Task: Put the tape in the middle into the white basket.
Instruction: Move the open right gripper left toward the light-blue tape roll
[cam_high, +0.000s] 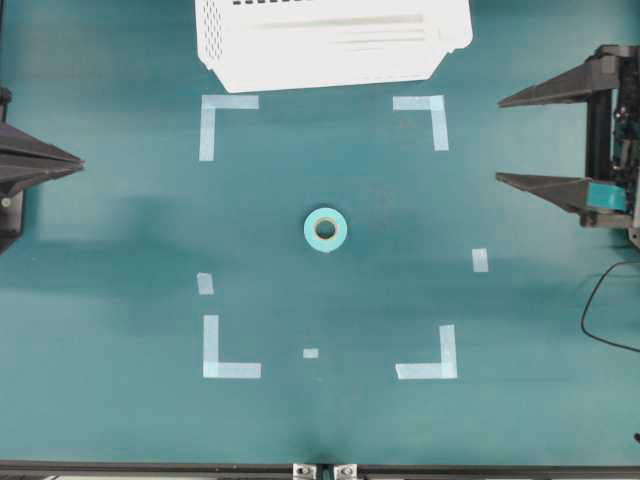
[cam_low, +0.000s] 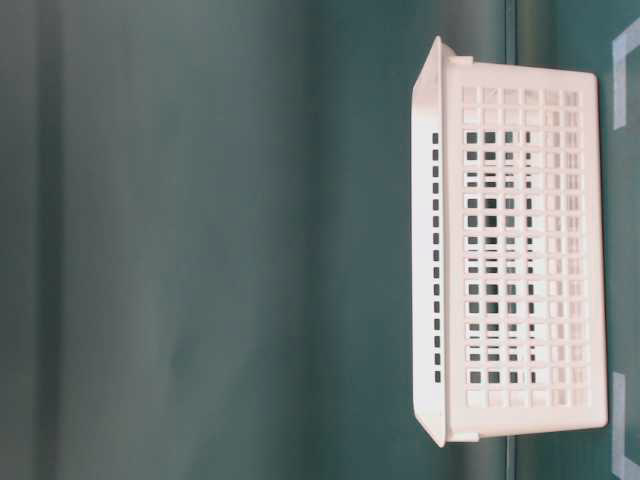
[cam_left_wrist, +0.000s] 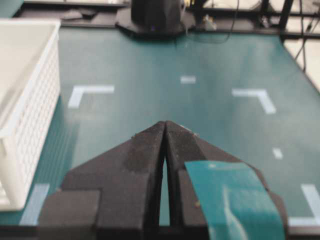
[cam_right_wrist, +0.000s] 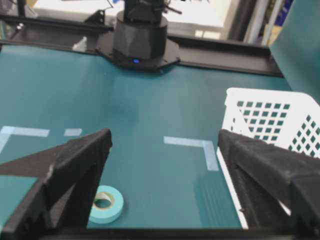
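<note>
Tape (cam_high: 325, 230) lay well apart from both grippers: right gripper (cam_high: 505, 140) spread wide, left gripper (cam_high: 78, 160) pinched together, empty.

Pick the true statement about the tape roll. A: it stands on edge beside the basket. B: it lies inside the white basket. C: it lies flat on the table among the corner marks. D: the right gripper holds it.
C: the tape lies flat on the table, apart from the white basket.
</note>
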